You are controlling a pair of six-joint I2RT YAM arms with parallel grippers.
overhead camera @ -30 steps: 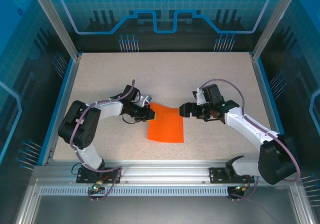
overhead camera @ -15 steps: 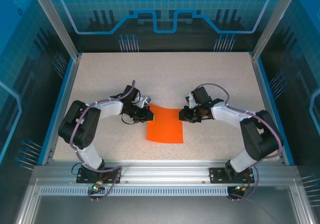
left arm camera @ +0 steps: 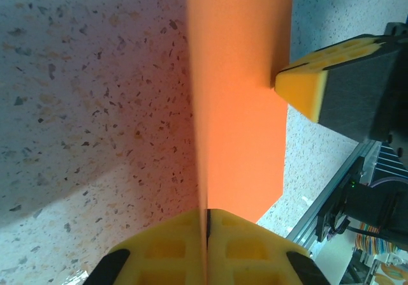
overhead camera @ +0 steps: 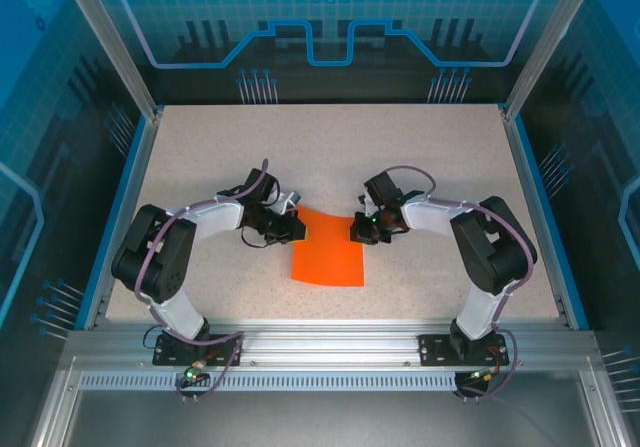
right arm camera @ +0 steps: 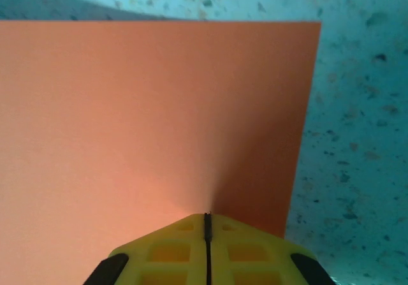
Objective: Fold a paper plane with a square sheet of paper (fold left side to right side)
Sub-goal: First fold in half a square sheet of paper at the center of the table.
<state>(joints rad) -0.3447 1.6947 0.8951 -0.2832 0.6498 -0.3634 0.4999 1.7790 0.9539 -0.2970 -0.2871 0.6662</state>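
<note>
The square sheet of paper [overhead camera: 328, 249] lies bright orange on the speckled table between my two arms. My left gripper [overhead camera: 296, 229] is shut on the sheet's upper left corner. From the left wrist, the sheet [left arm camera: 239, 106] rises edge-on out of the closed yellow fingertips [left arm camera: 208, 213]. My right gripper [overhead camera: 361, 231] is at the upper right corner, and one of its yellow fingers [left arm camera: 305, 91] touches the sheet's far edge. In the right wrist view the jaws [right arm camera: 206, 216] are pressed together with the paper [right arm camera: 159, 106] flat under their tips.
The speckled table [overhead camera: 330, 157] is walled by blue rails on both sides and a transparent panel behind. An aluminium frame [overhead camera: 320, 352] carrying the arm bases runs along the near edge.
My right gripper has moved left onto the sheet's upper right corner, and its elbow has swung in. The left gripper has held its place on the paper.
</note>
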